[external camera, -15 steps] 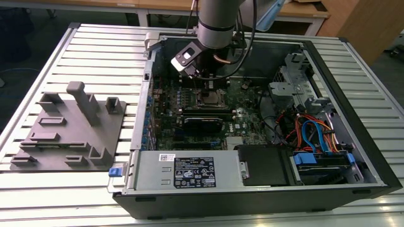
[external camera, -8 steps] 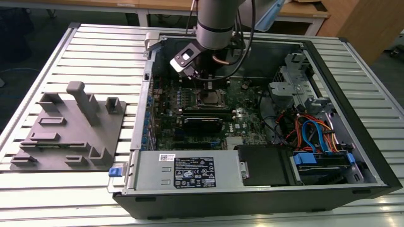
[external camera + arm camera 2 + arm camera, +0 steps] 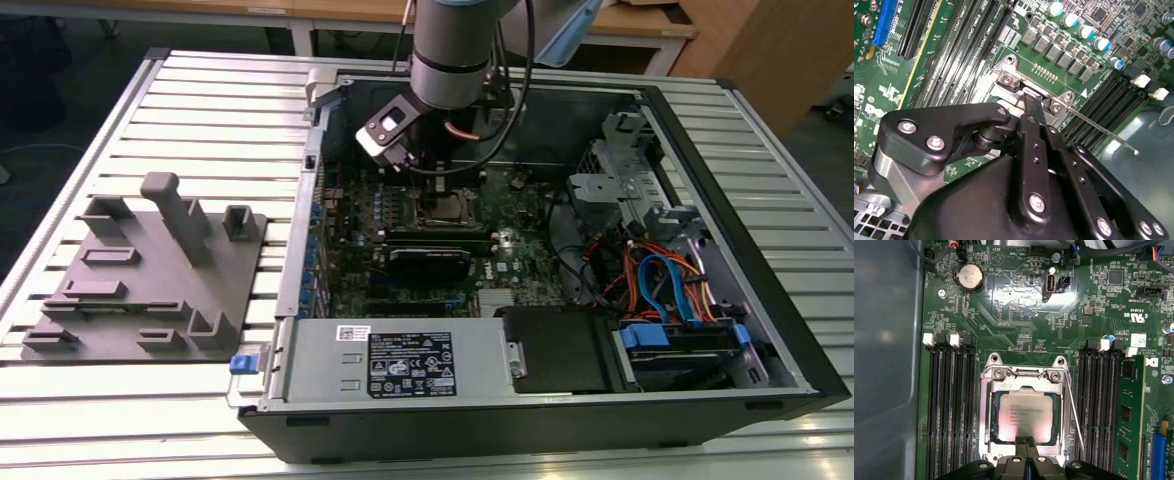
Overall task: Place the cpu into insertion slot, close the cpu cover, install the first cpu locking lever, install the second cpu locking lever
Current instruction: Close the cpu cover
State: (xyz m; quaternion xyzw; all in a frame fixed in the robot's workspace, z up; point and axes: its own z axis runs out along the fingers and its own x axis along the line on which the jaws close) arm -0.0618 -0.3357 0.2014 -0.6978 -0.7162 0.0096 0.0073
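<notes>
cpu cover [image 3: 986, 415] edge behind fingers [image 3: 1021, 446], arm [image 3: 451, 50] cut off

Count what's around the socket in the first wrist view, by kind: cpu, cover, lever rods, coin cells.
cpu: 1
cpu cover: 1
locking lever, the thin rod beside the socket: 1
coin cell battery: 1
Total: 4

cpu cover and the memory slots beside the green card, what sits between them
In the first wrist view, a thin metal lever rod runs through the gap between the cpu cover and those memory slots.
</notes>
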